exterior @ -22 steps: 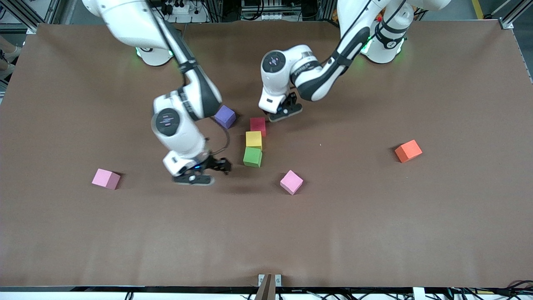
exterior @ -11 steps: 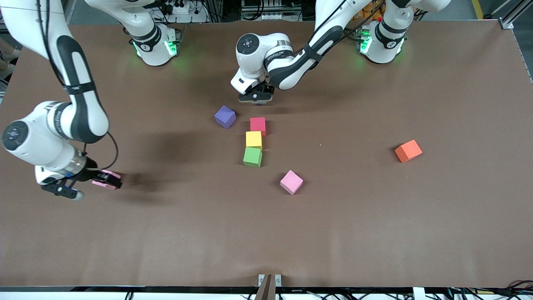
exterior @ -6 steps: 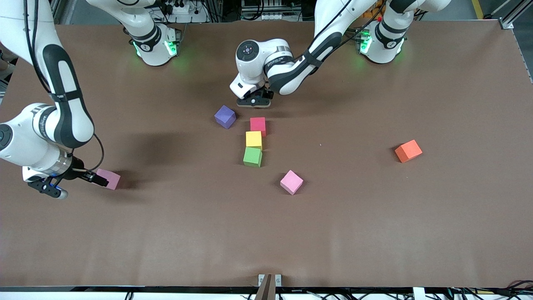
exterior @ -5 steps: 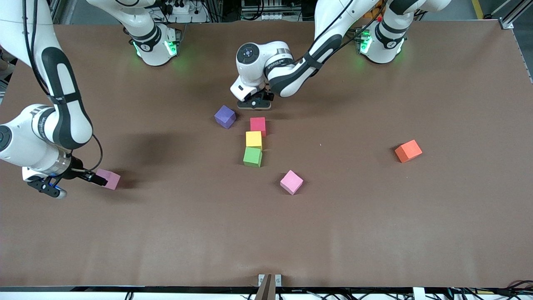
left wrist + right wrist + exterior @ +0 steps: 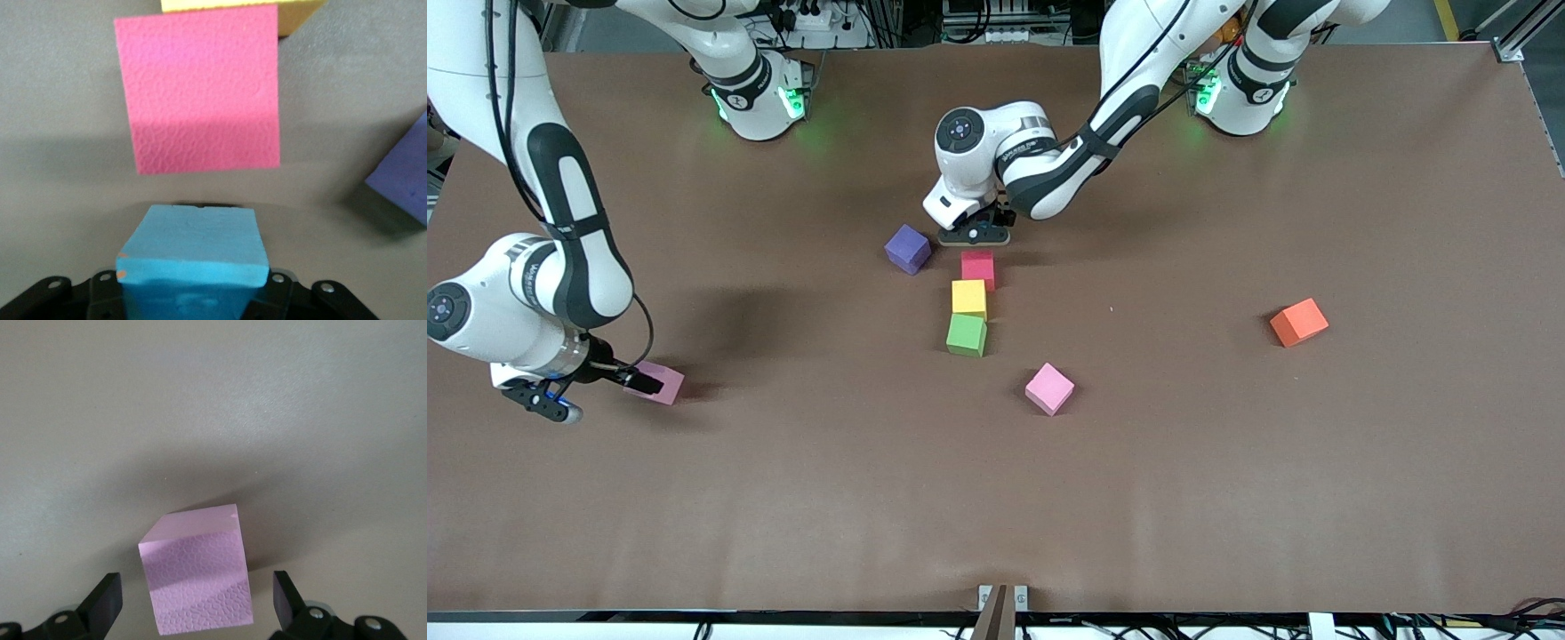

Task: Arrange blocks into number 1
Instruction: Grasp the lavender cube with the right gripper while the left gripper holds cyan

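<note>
Red (image 5: 977, 267), yellow (image 5: 968, 298) and green (image 5: 966, 335) blocks form a short column mid-table, red farthest from the front camera. My left gripper (image 5: 983, 227) hangs low over the table just past the red block (image 5: 200, 100), shut on the blue block (image 5: 193, 257). The purple block (image 5: 908, 249) lies beside the red one, toward the right arm's end. My right gripper (image 5: 647, 384) is open above a pink block (image 5: 198, 577), one fingertip (image 5: 107, 593) on each side and apart from it. A second pink block (image 5: 1049, 388) and the orange block (image 5: 1299, 322) lie loose.
The brown table (image 5: 1227, 489) has wide bare stretches near the front camera and toward the left arm's end. In the left wrist view the purple block (image 5: 403, 173) sits close beside the red block, and the yellow block's edge (image 5: 233, 7) touches the red one.
My left gripper has carried the blue block closer to the red block. My right gripper has moved across the table to above the pink block, staying open.
</note>
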You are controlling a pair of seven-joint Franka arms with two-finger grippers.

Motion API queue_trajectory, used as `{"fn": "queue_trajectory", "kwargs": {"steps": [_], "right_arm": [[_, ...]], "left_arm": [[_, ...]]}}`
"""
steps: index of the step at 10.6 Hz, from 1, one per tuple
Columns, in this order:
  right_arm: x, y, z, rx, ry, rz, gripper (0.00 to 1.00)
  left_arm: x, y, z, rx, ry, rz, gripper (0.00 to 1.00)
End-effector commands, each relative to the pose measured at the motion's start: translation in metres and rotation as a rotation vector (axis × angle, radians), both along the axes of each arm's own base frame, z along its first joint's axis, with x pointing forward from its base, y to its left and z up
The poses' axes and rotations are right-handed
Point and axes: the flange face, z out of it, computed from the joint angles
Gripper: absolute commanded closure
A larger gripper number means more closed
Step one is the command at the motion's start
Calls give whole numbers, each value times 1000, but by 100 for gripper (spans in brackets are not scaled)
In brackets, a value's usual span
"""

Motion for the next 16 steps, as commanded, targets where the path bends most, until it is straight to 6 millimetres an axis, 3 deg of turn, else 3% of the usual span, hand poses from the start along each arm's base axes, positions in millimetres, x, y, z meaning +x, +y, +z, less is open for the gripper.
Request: {"fn": "queue_trajectory", "kwargs": {"steps": [1,2,4,5,6,7,8,10,11,13,14,16], "right_arm": [[5,-3,-13,-13,9,22,2],[4,-3,-21,-14,17,22,12],[8,3,-21,-18,7,31,47],[10,4,-20,-18,4,32,56],[12,7,-17,-19,-2,37,56],[20,29,-4,-18,-21,75,55],[27,57,20,-23,-56,132,54],[46,132,52,-15,-125,234,51],[53,184,66,-9,-161,299,51],[60,262,83,6,-200,317,51],[59,301,86,13,-214,330,51],[51,362,82,26,-222,328,51]], "left_arm": [[11,-7,-7,10,-10,-16,100],[11,-9,-10,13,-15,-16,100],[14,-7,-14,29,-23,-17,100],[15,-6,-14,29,-22,-14,100],[14,-6,-16,32,-19,-14,100],[15,-5,-19,34,-14,-11,88],[17,-6,-20,32,-18,-10,1],[20,-5,-21,36,-24,-5,0],[21,-5,-20,37,-27,2,0],[22,-4,-5,54,-38,22,0],[19,-3,2,78,-36,29,0],[13,-4,22,109,-41,30,0]]}}
